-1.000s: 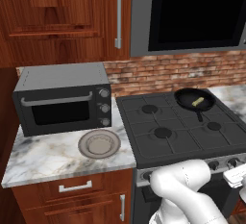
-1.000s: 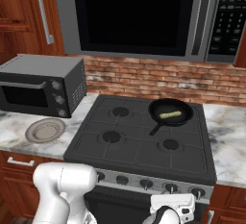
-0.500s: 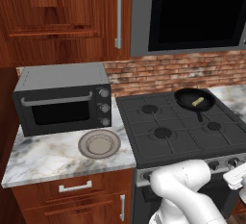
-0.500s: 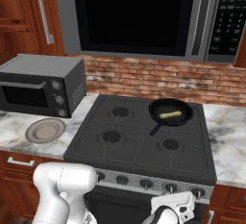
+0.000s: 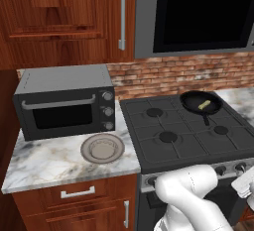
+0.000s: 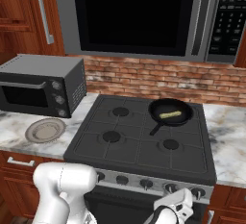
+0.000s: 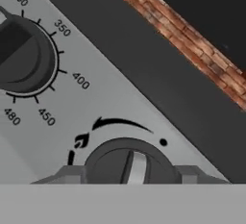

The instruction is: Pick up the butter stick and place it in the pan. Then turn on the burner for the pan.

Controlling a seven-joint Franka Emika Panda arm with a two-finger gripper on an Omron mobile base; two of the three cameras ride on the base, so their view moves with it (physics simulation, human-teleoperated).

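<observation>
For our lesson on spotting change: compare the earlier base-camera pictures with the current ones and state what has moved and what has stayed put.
Only the robot's hand twisted counterclockwise in place at the stove front, with the knob between its fingers, contact unclear. The butter stick lies as before in the pan on the rear right burner; the plate and toaster oven are unmoved.

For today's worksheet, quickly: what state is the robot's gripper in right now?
Gripper: its fingertips sit either side of a stove knob, contact unclear.
</observation>
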